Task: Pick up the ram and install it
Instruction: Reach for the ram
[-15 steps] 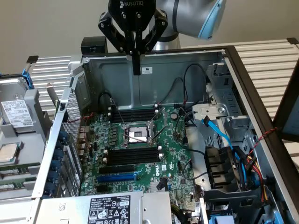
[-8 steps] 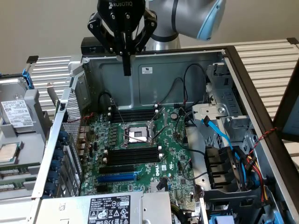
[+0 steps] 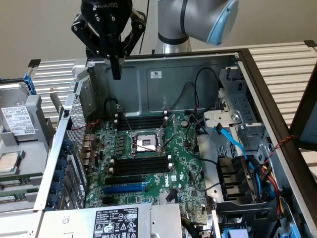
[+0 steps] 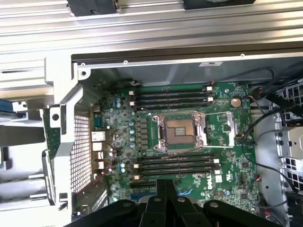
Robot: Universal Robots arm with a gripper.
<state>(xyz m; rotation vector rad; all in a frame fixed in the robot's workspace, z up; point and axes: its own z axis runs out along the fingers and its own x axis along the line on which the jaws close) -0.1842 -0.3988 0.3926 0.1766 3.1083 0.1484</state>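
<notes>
My gripper (image 3: 116, 74) hangs high over the back left corner of the open computer case (image 3: 148, 74), fingers pressed together and pointing down, with nothing visible between them. In the wrist view the gripper (image 4: 165, 189) is above the green motherboard (image 4: 227, 142). Black memory slots (image 3: 141, 166) with white end clips lie on both sides of the processor socket (image 3: 143, 144); the slots (image 4: 175, 163) look unfilled. Thin green sticks that look like the ram (image 3: 17, 197) lie flat on a stand outside the case at the exterior view's left, well away from the gripper.
A square silver processor chip (image 3: 9, 161) and a labelled drive (image 3: 17, 121) sit on the same stand. A perforated case wall (image 3: 74, 124) rises beside the board. Black, blue and red cables (image 3: 233, 148) and a drive cage (image 3: 237, 119) crowd the exterior view's right. A power supply (image 3: 114, 220) is at the front.
</notes>
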